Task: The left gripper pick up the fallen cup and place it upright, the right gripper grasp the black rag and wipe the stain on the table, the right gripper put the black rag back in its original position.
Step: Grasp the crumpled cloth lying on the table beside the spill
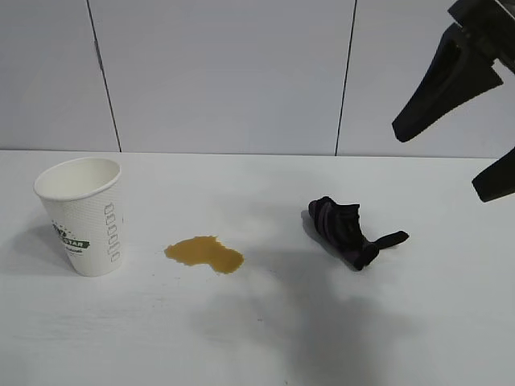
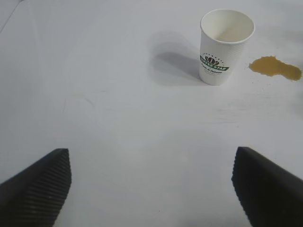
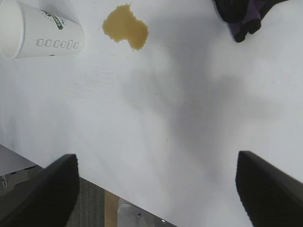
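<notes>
Three things sit on the white table (image 1: 257, 338), and neither claw touches any of them. Nearest the exterior camera lies bare tabletop, crossed by a soft grey shadow. Behind it, roughly in a row, come the task's things. The stain (image 1: 204, 253), a flat amber-brown puddle, lies left of centre. Just to its left, apart from it, the cup (image 1: 82, 214) stands upright on its base with its open mouth up; a green-and-black logo and a column of small printed boxes show on its white textured wall. Well to the right of the puddle, the black rag (image 1: 348, 229) lies crumpled, purple stripes showing in its folds and a thin tail pointing right.

Farther back and higher, at the upper right edge, the right claw (image 1: 468, 145) hangs in the air above and to the right of the rag, its two black fingers spread wide with nothing between them. Its wrist view shows the same wide gap, with the puddle, the cup and a corner of the rag beyond.

The left claw (image 2: 151, 189) shows only in its own wrist view: its ribbed fingers stand far apart over bare table, empty, well short of the cup.
</notes>
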Tool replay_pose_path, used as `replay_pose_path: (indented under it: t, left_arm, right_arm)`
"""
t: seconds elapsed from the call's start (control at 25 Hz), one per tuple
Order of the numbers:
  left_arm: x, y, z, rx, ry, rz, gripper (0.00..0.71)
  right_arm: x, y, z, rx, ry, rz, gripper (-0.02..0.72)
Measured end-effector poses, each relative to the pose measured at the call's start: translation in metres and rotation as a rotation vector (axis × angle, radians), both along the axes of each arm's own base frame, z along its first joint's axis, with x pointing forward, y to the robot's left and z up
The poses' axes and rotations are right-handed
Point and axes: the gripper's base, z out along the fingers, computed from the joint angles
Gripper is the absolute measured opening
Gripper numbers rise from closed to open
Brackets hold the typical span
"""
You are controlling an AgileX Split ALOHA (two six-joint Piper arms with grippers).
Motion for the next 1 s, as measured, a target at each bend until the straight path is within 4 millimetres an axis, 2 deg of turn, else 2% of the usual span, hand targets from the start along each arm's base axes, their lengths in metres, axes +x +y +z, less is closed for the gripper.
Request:
replay_pose_path:
  t: [0.16,0.32,0.44,0.56,0.8,0.92,1.0]
  left_arm:
    - [0.0,0.0,0.0,0.0,0.0,-0.001,0.659]
    - [0.0,0.0,0.0,0.0,-0.001,-0.001,0.659]
    - [0.0,0.0,0.0,0.0,-0.001,-0.001,0.659]
    - [0.0,0.0,0.0,0.0,-0.001,-0.001,0.659]
    - [0.0,0.0,0.0,0.0,-0.002,-0.001,0.659]
    - [0.0,0.0,0.0,0.0,-0.005,-0.001,0.659]
    - [0.0,0.0,0.0,0.0,-0.006,0.0,0.659]
  right_arm:
    - [0.002,-0.002,0.003,-0.036,-0.029,0.016,0.622]
    - [0.012,-0.009,0.02,-0.121,-0.066,-0.002,0.622]
    - [0.024,-0.014,0.037,-0.189,-0.054,-0.024,0.622]
    - [0.041,-0.016,0.043,-0.222,0.001,-0.035,0.622]
    - [0.081,-0.012,0.031,-0.232,0.073,-0.027,0.622]
    - [0.097,0.005,0.014,-0.282,0.103,0.031,0.622]
    - [0.105,0.023,0.002,-0.34,0.107,0.083,0.622]
